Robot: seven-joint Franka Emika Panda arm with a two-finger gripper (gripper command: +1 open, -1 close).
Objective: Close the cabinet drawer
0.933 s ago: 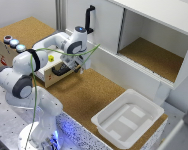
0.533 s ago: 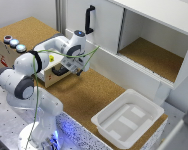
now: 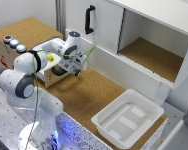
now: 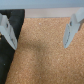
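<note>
Cork fills part of what I see from the exterior view: a cork-covered tabletop (image 3: 89,95) with my white arm (image 3: 31,75) bent over its near corner. I find the claw (image 3: 76,73) low over the cork, just in front of the cabinet drawer (image 3: 54,67), which stands pulled out from its small cork-topped wooden box (image 3: 21,35) toward the exterior view's right. The plywood front with the black bar handle (image 3: 59,72) is partly hidden behind my wrist, so I cannot tell whether the claw touches it. Three round knobs (image 3: 14,43) sit on the box's top edge. Behind, I see the large white cupboard (image 3: 144,40) with a vertical black handle (image 3: 89,20) and an open compartment lined with cork. A white plastic tub (image 3: 126,117) rests on the tabletop, well apart from the arm, toward the exterior view's right.

Switching to the wrist view: blurred, but I make out both fingers (image 4: 73,27) of the claw (image 4: 40,30) spread wide, nothing between them but bare cork. A dark shape (image 4: 12,35) lies behind one finger; I cannot say what it is.
</note>
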